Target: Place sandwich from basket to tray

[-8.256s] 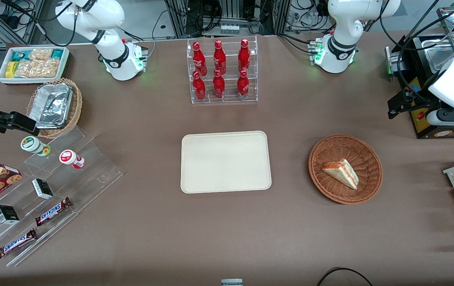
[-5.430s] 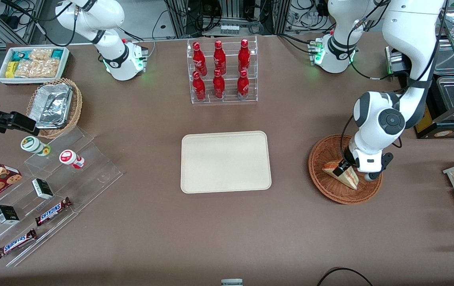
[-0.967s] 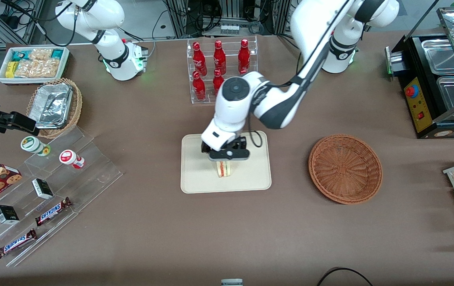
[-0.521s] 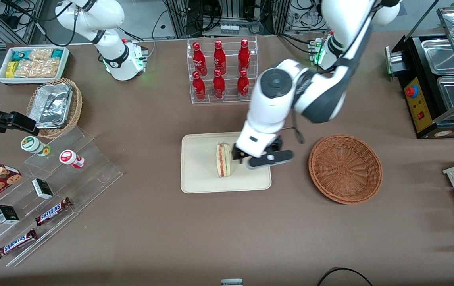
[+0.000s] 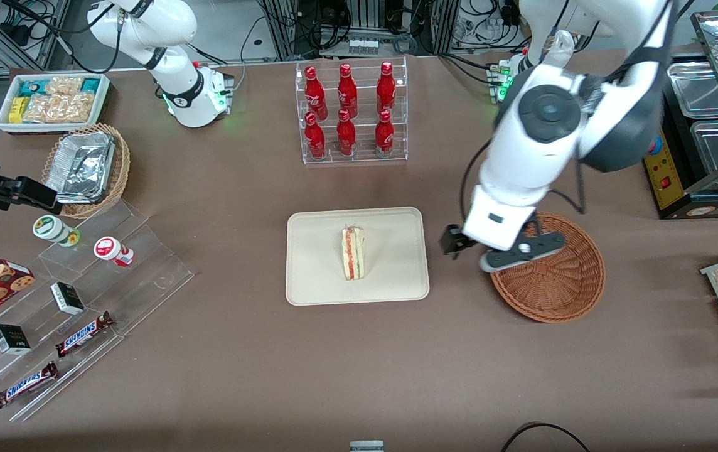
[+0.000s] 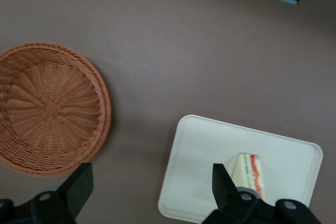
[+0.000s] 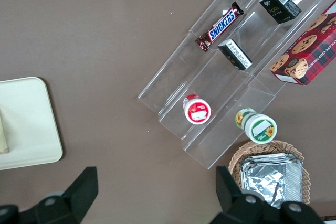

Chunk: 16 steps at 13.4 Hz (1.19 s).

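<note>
The sandwich (image 5: pixel 353 253) stands on its edge near the middle of the cream tray (image 5: pixel 315 263), its red and green filling facing up. It also shows on the tray (image 6: pixel 205 156) in the left wrist view as the sandwich (image 6: pixel 249 174). The reddish-brown basket (image 5: pixel 560 282) is empty, with its weave bare in the wrist view of the basket (image 6: pixel 50 108). My gripper (image 5: pixel 487 249) hangs above the table between tray and basket, over the basket's rim nearest the tray. The gripper (image 6: pixel 151 192) is open, with nothing but brown tablecloth between its fingers (image 6: pixel 79 186).
A clear rack of red bottles (image 5: pixel 351 113) stands farther from the camera than the tray. Toward the parked arm's end are a stepped acrylic shelf (image 5: pixel 83 270) with snacks, a tan wicker basket of foil containers (image 5: pixel 86 166) and a white snack box (image 5: pixel 51 100). A black appliance (image 5: pixel 698 125) sits at the working arm's end.
The gripper carried the sandwich from the basket to the tray, let go of it, and has since moved away from the tray to above the basket's rim. The sandwich stays on the tray.
</note>
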Tool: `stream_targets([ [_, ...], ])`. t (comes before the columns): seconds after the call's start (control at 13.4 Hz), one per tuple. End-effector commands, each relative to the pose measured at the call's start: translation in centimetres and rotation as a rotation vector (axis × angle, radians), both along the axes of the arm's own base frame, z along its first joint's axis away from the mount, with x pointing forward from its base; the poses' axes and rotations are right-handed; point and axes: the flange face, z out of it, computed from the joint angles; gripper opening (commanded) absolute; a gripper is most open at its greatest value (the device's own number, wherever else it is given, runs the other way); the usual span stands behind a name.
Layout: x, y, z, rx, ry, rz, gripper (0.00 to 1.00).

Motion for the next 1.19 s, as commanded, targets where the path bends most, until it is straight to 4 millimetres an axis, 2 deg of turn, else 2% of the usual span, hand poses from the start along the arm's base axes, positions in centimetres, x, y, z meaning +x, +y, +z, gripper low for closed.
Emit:
stream_targets([
  [0.0, -1.0, 4.9, 2.6, -0.009, 0.048, -0.056, 1.0],
  [0.15, -1.3, 8.7, 4.3, 0.007, 0.074, -0.096, 1.0],
  [0.3, -2.1, 11.6, 5.8, 0.02, 0.101, -0.138, 1.0],
  [0.37, -2.6, 13.7, 6.3, 0.02, 0.109, -0.161, 1.0],
  [0.45, -3.7, 14.4, 6.6, 0.012, 0.112, -0.2, 1.0],
  [0.6, -5.4, 17.9, 7.4, 0.012, 0.11, -0.23, 1.0],
  [0.67, -5.9, 18.8, 7.8, 0.009, 0.106, -0.257, 1.0],
  [0.82, -5.8, 22.1, 8.2, -0.001, 0.115, -0.272, 1.0],
  [0.97, -5.5, 23.9, 8.5, -0.024, 0.108, -0.265, 1.0],
  [1.12, -4.4, 24.0, 9.0, -0.021, 0.093, -0.26, 1.0],
])
